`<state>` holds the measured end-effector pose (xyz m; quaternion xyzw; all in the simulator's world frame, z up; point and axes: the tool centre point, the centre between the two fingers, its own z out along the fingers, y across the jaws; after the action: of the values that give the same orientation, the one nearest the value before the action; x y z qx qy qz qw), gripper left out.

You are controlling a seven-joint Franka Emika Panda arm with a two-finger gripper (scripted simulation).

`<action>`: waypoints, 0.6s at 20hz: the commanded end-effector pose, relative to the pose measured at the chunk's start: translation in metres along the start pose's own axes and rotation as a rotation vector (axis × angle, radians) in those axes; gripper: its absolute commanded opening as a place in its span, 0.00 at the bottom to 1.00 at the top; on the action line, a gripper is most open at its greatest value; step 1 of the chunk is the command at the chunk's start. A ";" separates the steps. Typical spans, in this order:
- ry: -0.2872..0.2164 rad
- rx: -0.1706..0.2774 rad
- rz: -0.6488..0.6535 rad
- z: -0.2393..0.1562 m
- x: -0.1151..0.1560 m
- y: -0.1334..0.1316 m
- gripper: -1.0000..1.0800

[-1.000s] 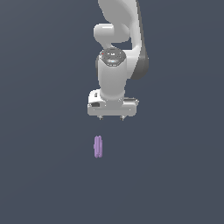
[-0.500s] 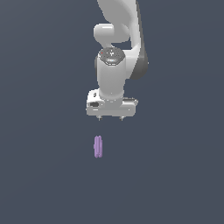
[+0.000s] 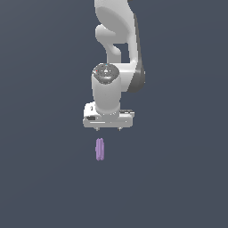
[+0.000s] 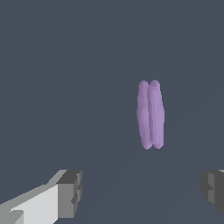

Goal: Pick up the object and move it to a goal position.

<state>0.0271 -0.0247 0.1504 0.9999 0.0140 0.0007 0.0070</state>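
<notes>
Hand [image 3: 108,128] of the white Panda arm [image 3: 116,49] points straight down over the dark grey worktop [image 3: 40,178], its two fingers spread wide with nothing between them; the wrist view shows one grey fingertip [image 4: 70,193] at each side of the frame with bare surface between. Lying flat on the worktop, apart from the hand and just nearer the camera in the exterior view, is the object [image 3: 100,149], a small light-purple piece of two rounded rods joined side by side, narrower than the hand.
</notes>
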 end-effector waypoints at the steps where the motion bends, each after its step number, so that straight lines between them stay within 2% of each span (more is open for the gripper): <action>1: -0.001 0.002 -0.011 0.014 0.009 0.009 0.96; 12: -0.001 0.012 -0.051 0.068 0.038 0.042 0.96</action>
<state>0.0633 -0.0634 0.0879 0.9993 0.0371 -0.0007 0.0018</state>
